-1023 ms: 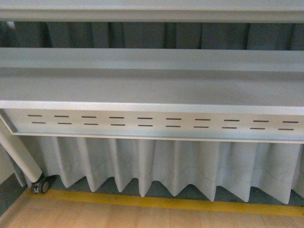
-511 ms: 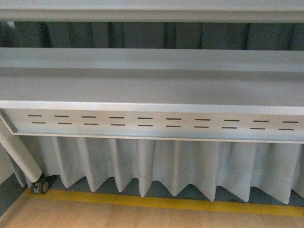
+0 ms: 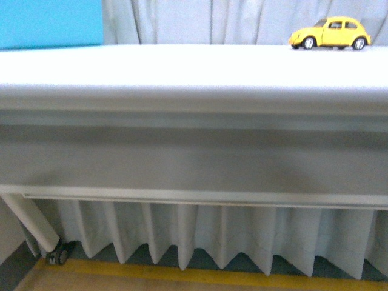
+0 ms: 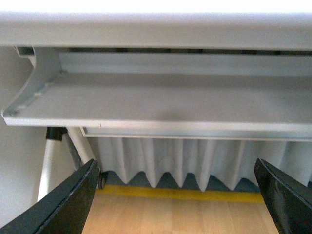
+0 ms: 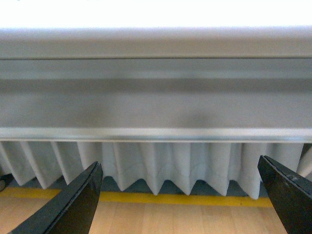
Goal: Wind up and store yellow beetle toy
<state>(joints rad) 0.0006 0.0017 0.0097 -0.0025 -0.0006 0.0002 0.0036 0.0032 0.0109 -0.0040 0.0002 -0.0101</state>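
Observation:
The yellow beetle toy (image 3: 330,33) stands upright on its wheels at the far right of the white table top (image 3: 182,66), nose pointing left, in the front view only. Neither arm shows in that view. My left gripper (image 4: 180,195) is open with nothing between its black fingers (image 4: 73,200); it hangs below the table's edge, facing the underside rail (image 4: 161,105). My right gripper (image 5: 180,195) is likewise open and empty, its fingers (image 5: 78,204) wide apart, looking at the table's front apron (image 5: 156,102). Both are well below and short of the toy.
A blue panel or box (image 3: 48,23) stands at the table's back left. Pleated grey curtain (image 3: 212,236) hangs under the table, with a yellow floor line (image 3: 200,276) and wooden floor (image 4: 175,214). A white table leg with a castor (image 3: 57,254) is at lower left.
The front view has risen: earlier it showed shelves and a slotted panel under the table, now the table top, the yellow beetle toy and the blue thing show.

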